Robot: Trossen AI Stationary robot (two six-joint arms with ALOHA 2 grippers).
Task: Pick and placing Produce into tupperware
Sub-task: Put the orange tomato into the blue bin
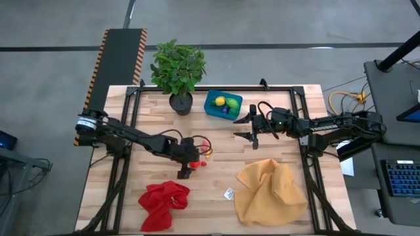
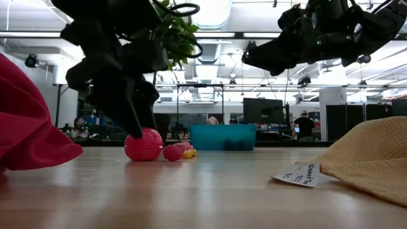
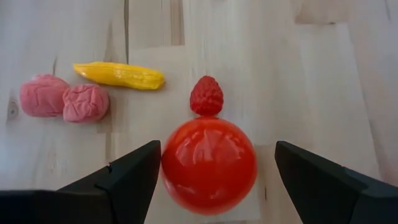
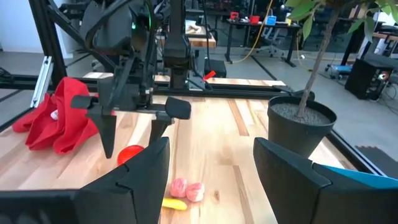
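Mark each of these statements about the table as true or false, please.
1. The left gripper is open around the red ball. True.
2. The tupperware is empty. False: it already holds yellow and green pieces.
3. The right gripper is holding a banana. False: it is open and holds nothing, hovering near the tupperware.
4. The yellow piece lies on the table beside two pink pieces. True.
5. The red cloth covers the tupperware. False: it lies apart, near the table's front edge.

- You are in an open industrial robotics lab: concrete floor [image 1: 52, 26], exposed ceiling lighting [image 2: 216, 9].
- At 12 o'clock beyond the table [image 1: 275, 190]: workbenches [image 4: 199, 37], monitors [image 2: 261, 109], seated people [image 2: 304, 124].
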